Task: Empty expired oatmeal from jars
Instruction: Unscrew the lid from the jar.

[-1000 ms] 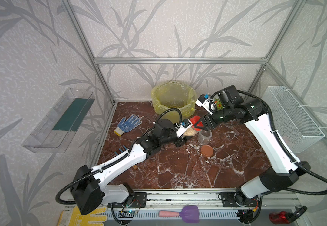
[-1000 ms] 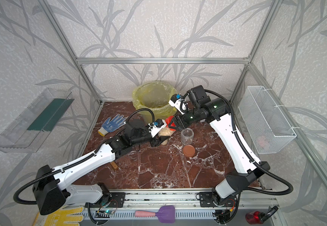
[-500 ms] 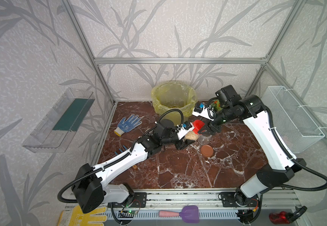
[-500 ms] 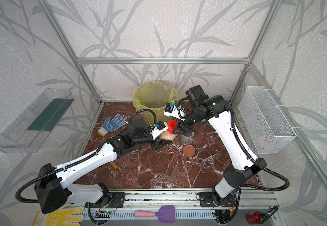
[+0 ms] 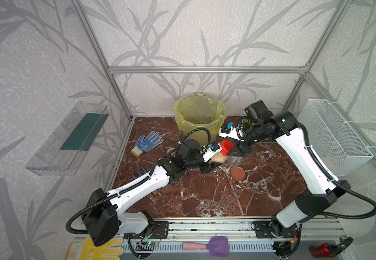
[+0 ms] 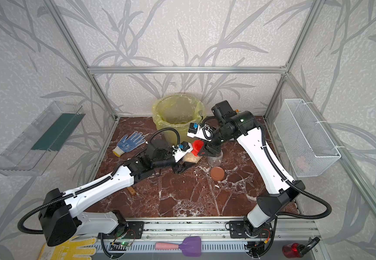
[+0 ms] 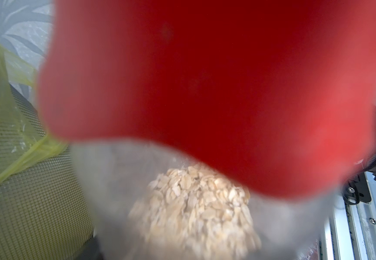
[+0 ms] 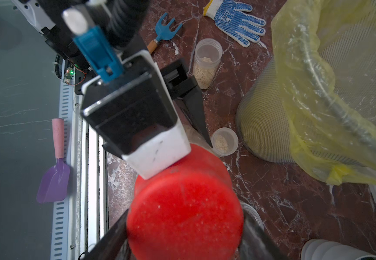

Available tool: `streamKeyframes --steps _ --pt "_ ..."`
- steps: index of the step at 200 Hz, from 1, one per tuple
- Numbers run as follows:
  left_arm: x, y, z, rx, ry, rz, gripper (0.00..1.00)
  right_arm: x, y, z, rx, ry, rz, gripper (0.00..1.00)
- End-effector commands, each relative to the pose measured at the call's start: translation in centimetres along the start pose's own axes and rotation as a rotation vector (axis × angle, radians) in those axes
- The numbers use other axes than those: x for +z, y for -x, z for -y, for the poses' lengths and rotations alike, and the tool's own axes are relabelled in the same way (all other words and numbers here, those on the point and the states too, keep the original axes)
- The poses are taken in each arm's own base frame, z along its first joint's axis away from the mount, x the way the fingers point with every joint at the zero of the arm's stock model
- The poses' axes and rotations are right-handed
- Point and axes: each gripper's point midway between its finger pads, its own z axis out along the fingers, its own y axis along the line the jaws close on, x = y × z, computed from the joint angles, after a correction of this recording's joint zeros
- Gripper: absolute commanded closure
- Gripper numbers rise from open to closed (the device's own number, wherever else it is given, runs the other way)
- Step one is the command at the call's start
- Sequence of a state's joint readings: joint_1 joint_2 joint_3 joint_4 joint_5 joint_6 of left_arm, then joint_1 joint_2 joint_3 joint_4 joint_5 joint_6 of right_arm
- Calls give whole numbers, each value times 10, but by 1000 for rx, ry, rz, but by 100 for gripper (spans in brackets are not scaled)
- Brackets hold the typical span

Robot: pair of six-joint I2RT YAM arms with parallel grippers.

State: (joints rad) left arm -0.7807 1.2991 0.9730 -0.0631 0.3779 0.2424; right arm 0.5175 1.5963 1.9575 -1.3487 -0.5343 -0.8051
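Right now the left gripper [image 5: 213, 161] clamps a clear jar [image 6: 191, 159], tilted above the marble tabletop [image 5: 205, 198], with oatmeal [image 7: 196, 202] heaped against its wall. Its red lid [image 8: 182, 198] sits between the right gripper's [image 8: 183, 236] fingers, which flank it closely; whether they press it I cannot tell. A slim open jar [image 8: 207, 60] and a small open jar [image 8: 224, 141], both holding oatmeal, sit near the bin with the yellow bag [image 5: 199, 112]. A brown lid [image 5: 238, 173] lies beside an empty jar [image 5: 234, 161].

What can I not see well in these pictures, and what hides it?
- Left wrist view: the blurred red lid hides most of the jar.
- Right wrist view: the edge cuts off the right fingers; their grip is unclear.
- Both top views: contents of the wire basket are too small.
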Motion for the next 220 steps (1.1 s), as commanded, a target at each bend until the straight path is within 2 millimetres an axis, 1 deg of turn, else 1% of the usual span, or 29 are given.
streamKeyframes --steps 1,24,55,83,104,126,150,165,196,220 --pt "-1 29 2 54 12 107 100 -8 49 -26 -107 94 241 29" --pt "-2 24 1 52 25 104 100 -13 47 -29 -68 93 255 26" --pt "-5 21 -1 44 44 107 100 -19 40 -27 -6 60 291 22" --pt "-7 19 -4 42 66 107 100 -28 36 -30 36 38 346 21" --pt "-11 19 -6 38 88 118 100 -35 30 -27 84 2 369 20" --pt "-13 17 -9 34 113 121 100 -40 22 -22 180 -28 391 20" --pt "-14 14 -12 31 131 117 100 -44 18 -23 256 -55 402 20" --pt "-16 12 -13 31 144 114 100 -49 17 -19 326 -97 413 19" --pt "-16 10 -15 31 159 114 100 -60 14 -12 506 -159 453 16" --pt "-17 10 -16 34 169 115 100 -66 5 -1 685 -229 445 15"
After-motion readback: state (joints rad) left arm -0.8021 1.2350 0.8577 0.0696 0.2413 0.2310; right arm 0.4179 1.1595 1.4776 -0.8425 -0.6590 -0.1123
